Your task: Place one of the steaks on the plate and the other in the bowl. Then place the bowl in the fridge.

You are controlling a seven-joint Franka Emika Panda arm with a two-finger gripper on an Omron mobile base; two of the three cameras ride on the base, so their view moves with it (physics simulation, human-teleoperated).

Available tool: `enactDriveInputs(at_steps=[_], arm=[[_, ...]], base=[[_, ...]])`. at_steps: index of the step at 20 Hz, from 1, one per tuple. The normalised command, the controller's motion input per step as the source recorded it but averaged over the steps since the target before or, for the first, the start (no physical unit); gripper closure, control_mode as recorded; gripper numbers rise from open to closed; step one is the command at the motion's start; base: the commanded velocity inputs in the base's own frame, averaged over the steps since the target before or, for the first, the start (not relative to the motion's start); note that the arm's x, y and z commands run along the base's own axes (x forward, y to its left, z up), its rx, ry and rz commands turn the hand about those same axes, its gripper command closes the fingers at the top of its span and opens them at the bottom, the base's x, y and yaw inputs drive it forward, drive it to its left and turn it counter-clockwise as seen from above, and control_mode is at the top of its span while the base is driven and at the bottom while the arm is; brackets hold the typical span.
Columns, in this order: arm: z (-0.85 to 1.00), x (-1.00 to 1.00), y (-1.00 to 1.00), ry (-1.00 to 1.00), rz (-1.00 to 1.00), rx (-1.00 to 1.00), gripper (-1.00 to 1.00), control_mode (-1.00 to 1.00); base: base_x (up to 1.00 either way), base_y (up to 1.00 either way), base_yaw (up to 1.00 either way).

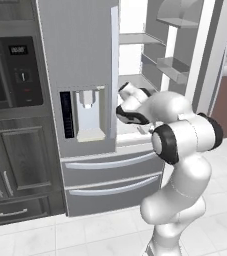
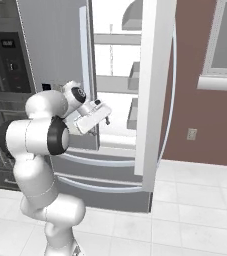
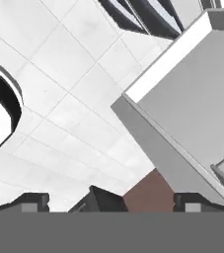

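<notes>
Here the fridge (image 1: pixel 80 75) stands with its right door (image 2: pixel 155 90) swung wide and its left door, the one with the dispenser panel (image 1: pixel 89 112), shut. White shelves (image 2: pixel 115 40) show through the gap, and door bins (image 1: pixel 172 67) hang on the inner face of the open door. The gripper (image 2: pixel 105 116) is up at the mouth of that opening, near the edge of the shut door, with its jaws spread wide and nothing between them; the hand view looks down past the fingertips (image 3: pixel 33 201) at white floor tiles (image 3: pixel 74 74) and the edge of the open door. No steak, plate or bowl can be seen here, so whether the bowl is already on a shelf cannot be told. Probably the door is left open for access. The open door hems the arm in on its right; the dark cabinets with the oven (image 1: pixel 10 70) lie well to the left.
</notes>
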Motion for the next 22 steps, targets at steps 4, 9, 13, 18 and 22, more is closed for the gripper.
enactDriveInputs(at_steps=[4,9,13,18,22], arm=[[-0.4,-0.2,0.02,-0.34,-0.74,0.45,-1.0,-1.0],[-0.18,-0.24,0.23,-0.49,-0.69,0.42,-1.0,-1.0],[0.0,-0.24,0.33,-0.57,-0.57,0.15,-1.0,-1.0],[0.45,-0.01,0.75,-0.41,-0.26,-0.05,-1.0,-1.0],[0.73,-0.03,0.13,-0.05,-0.03,-0.2,-1.0,-1.0]], base=[[0.0,0.0,0.0],[0.0,0.0,0.0],[0.0,0.0,0.0],[0.0,0.0,0.0],[0.0,0.0,0.0]])
